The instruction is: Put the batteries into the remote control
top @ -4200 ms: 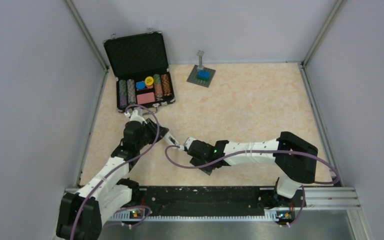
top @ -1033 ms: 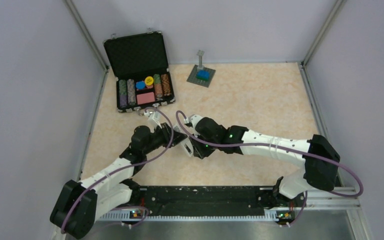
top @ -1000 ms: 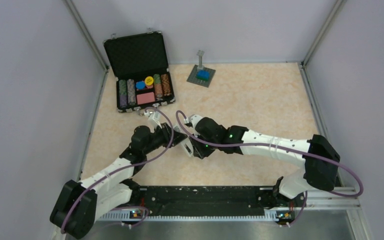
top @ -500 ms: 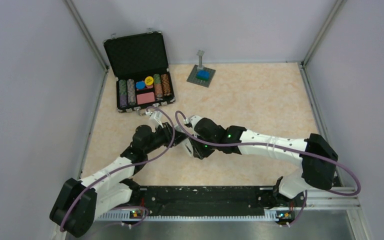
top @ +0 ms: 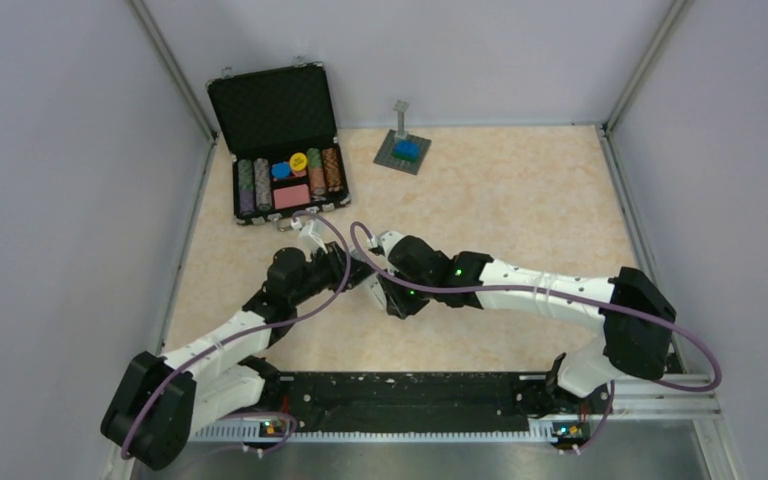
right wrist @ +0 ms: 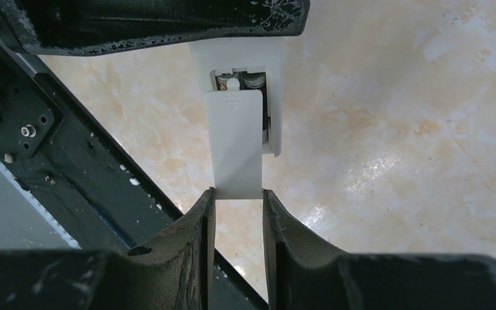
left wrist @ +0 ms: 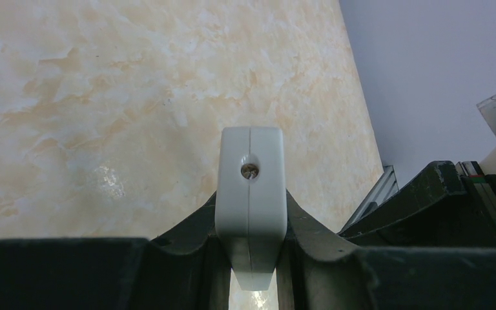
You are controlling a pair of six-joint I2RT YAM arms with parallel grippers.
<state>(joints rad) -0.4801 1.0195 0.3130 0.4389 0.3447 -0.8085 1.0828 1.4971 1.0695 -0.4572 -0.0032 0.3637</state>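
The right gripper (right wrist: 236, 194) pinches the white cover plate (right wrist: 234, 142) lengthwise over the remote control (left wrist: 250, 187), clamped end-on by the left gripper (left wrist: 250, 219), batteries (right wrist: 253, 81) apparently seated inside.

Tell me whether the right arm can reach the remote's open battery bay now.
Likely yes: the right hand, shut on the cover plate, holds it over the open bay of the remote control, which the left hand grips; nothing lies between them.
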